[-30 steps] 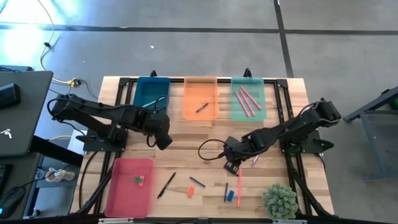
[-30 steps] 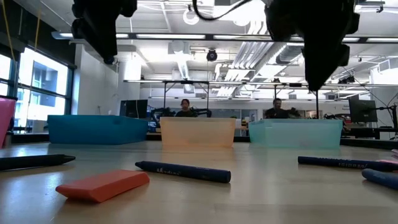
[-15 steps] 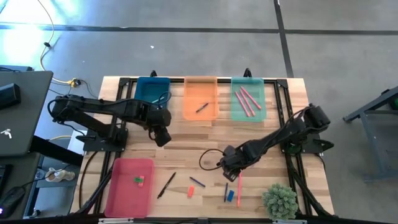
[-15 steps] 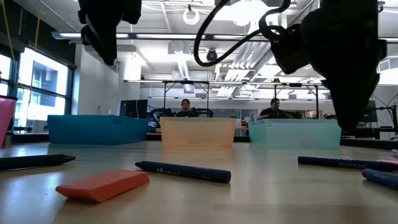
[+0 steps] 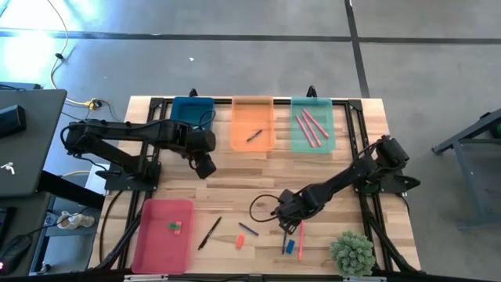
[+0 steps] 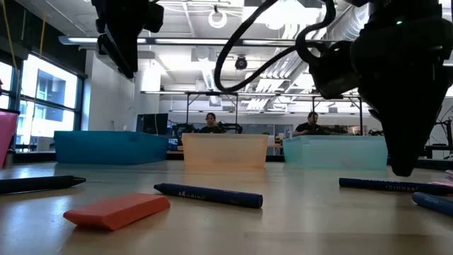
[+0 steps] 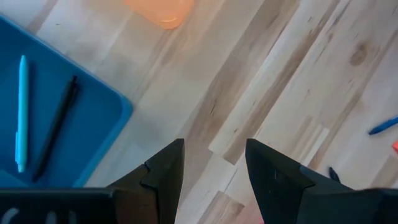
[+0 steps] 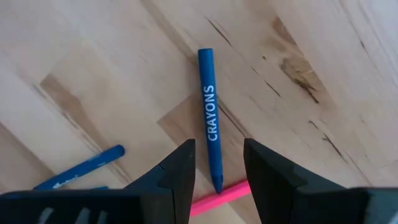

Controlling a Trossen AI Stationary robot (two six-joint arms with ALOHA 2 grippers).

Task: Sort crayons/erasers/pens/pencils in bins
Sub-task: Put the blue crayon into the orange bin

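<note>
My right gripper (image 5: pixel 288 215) (image 8: pixel 219 163) is open and hovers over a blue crayon (image 8: pixel 210 124) (image 5: pixel 284 240) lying flat on the wood near the table's near edge. A pink stick (image 8: pixel 217 190) (image 5: pixel 300 237), a second blue crayon (image 8: pixel 81 168) and a blue eraser (image 5: pixel 290 246) lie close by. Farther left lie an orange eraser (image 5: pixel 239 241) (image 6: pixel 117 210), another blue crayon (image 5: pixel 248 229) (image 6: pixel 209 195) and a black pen (image 5: pixel 209 233). My left gripper (image 5: pixel 205 166) (image 7: pixel 214 163) is open above bare wood near the teal bin (image 5: pixel 190 115) (image 7: pixel 93 124).
Along the far edge stand the teal bin with a light blue pen (image 7: pixel 22 112) and a black pen (image 7: pixel 56 127), the orange bin (image 5: pixel 252 124) holding a dark stick, and the mint bin (image 5: pixel 313 125) with pink sticks. The pink-red bin (image 5: pixel 163 235) holds erasers. A small plant (image 5: pixel 352 252) stands at the near right corner.
My right gripper has moved toward the table's near edge and down, coming over the blue crayon and pink stick. My left gripper has drawn back toward the far edge, closer to the teal bin. Nothing on the table has shifted.
</note>
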